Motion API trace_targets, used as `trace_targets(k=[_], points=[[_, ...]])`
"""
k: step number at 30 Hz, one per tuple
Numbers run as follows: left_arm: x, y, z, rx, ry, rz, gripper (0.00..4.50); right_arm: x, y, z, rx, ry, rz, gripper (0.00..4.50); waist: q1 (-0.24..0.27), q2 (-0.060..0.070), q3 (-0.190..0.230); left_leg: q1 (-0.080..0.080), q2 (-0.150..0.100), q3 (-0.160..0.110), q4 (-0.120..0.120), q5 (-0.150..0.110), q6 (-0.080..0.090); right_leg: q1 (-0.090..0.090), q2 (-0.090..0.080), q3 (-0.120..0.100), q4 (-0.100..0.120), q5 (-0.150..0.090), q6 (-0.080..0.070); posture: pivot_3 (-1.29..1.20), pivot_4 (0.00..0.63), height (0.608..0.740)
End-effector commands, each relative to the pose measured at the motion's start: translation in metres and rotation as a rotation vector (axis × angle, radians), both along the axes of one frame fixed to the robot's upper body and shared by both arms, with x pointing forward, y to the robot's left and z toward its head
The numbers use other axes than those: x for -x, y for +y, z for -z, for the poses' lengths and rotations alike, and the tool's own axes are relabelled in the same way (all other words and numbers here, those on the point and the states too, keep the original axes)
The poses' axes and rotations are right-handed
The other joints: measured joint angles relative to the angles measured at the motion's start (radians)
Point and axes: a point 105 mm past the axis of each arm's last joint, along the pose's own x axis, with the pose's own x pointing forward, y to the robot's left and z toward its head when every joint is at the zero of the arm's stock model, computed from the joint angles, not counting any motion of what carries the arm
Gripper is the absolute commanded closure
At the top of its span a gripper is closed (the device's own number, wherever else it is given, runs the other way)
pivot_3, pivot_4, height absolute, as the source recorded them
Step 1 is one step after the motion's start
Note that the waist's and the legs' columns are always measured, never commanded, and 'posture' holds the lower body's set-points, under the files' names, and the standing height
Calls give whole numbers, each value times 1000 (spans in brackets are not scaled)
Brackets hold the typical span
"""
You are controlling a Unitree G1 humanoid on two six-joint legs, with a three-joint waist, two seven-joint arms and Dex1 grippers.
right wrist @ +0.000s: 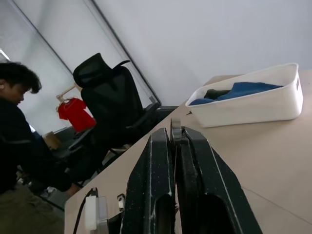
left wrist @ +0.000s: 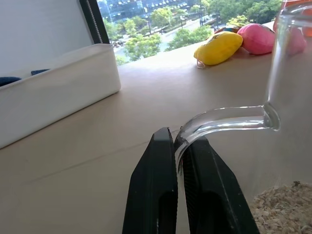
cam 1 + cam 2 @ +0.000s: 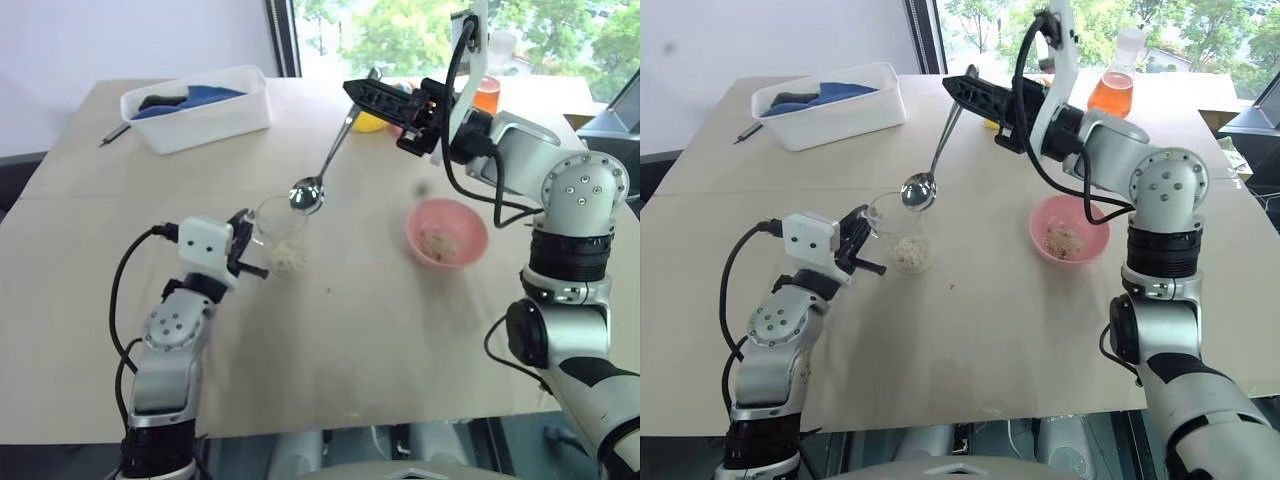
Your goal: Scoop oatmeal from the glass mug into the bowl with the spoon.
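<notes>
1. A light wooden counter (image 3: 380, 350) is seen from above, filling most of the frame, with a window along the top edge.
2. The glass mug (image 3: 283, 240) stands left of centre. Pale flaky oatmeal (image 3: 290, 258) lies at its bottom.
3. The left end effector (image 3: 244, 250) is found at the mug's left side, lower left of centre. Its two black fingers (image 2: 153, 195) are pressed together on the mug's clear curved handle – this is plain in the left wrist view.
4. The spoon (image 3: 325, 165) is held above the counter, slanting from upper centre down to the left. Its shiny oval bowl hangs just over the mug's rim; no oatmeal can be made out in it.
5. The right end effector (image 3: 350, 90) is seen at upper centre, its fingers clamped on the top of the spoon's thin handle.
6. The pink bowl (image 3: 446, 232) sits right of centre, well apart from the mug. A small heap of oatmeal lies inside it.
7. A white tub (image 3: 200, 108) with blue contents rests at the upper left; a dark pen (image 3: 113, 134) lies just beside it, to its left.
8. A flask of orange liquid (image 3: 1115, 85) stands at the upper right, near the window – a yellow object (image 2: 219, 48) lies close by.
9. In the right wrist view, a person in dark clothing (image 1: 22, 141) and a black office chair (image 1: 114, 107) are seen beyond the counter.
</notes>
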Motion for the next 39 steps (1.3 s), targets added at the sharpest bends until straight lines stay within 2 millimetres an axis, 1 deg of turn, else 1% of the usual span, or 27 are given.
trace_targets(k=[1, 6, 8, 12, 15, 19, 21, 23, 27, 31, 35, 39], points=[[1, -6, -16, -3, -77, 23, 4357, 10, 3, -7, 7, -64, -14, 4500, 0, 0, 0, 0, 0, 0, 0, 0, 0, 0, 0, 0, 0, 0, 0, 0, 150, 740], [1, -7, -12, 1, -72, 26, 4357, 14, 9, -5, 16, -75, -27, 4500, 0, 0, 0, 0, 0, 0, 0, 0, 0, 0, 0, 0, 0, 0, 0, 0, 150, 740], [1, -8, -11, -6, -70, 33, 4357, 16, 15, -3, 34, -89, -31, 4500, -1, 0, 0, 0, 0, 0, 0, 0, 0, 0, 0, 0, 0, 0, 0, 0, 150, 740], [-2, -14, -15, -7, -64, 44, 4357, 19, 27, 11, 122, -140, -32, 4500, -1, 0, 0, 0, 0, 0, 0, 0, 0, 0, 0, 0, 0, 0, 0, 0, 150, 740], [-3, -19, -19, 6, -22, 65, 4357, 19, 35, 21, 174, -164, -35, 4500, -1, 0, 0, 0, 0, 0, 0, 0, 0, 0, 0, 0, 0, 0, 0, 0, 150, 740], [1, -23, -23, -21, 13, 89, 4357, 16, 42, 41, 256, -172, -26, 4500, -2, 0, 0, 0, 0, -1, 1, 0, 0, 0, 0, 0, 0, 0, 0, 0, 150, 740], [0, -25, -24, -23, 26, 95, 4357, 14, 46, 56, 312, -176, -15, 4500, -2, 0, 0, 0, 0, -1, 1, 0, 0, 0, 0, 0, 0, 0, 0, 0, 150, 740], [-1, -26, -24, -26, 34, 99, 4357, 13, 49, 64, 344, -188, -11, 4500, -1, 0, 0, 0, 0, -1, 1, 0, -1, 0, 0, 0, 0, 0, 0, 0, 150, 740], [-2, -31, -23, -37, 43, 110, 4357, 10, 49, 70, 389, -243, 13, 4500, -2, 0, 0, 0, 0, -1, 1, 1, -1, 0, 0, 0, 0, 0, 0, 0, 150, 740], [-3, -33, -23, -39, 44, 115, 4357, 12, 51, 73, 384, -229, -4, 4500, -2, 0, 0, 0, 0, -1, 1, 1, -2, 0, 0, 0, 0, 0, 0, 0, 150, 740], [-4, -33, -23, -40, 41, 117, 4357, 16, 53, 78, 330, -121, -23, 4500, -1, 0, 0, 0, 0, -1, 1, 1, -2, 0, 0, 0, 0, 0, 0, 0, 150, 740], [-5, -33, -22, -38, 39, 116, 4357, 8, 49, 73, 270, -18, 15, 4500, -1, 0, 0, 0, 0, -1, 1, 1, -2, 0, 0, 0, 0, 0, 0, 0, 150, 740]])
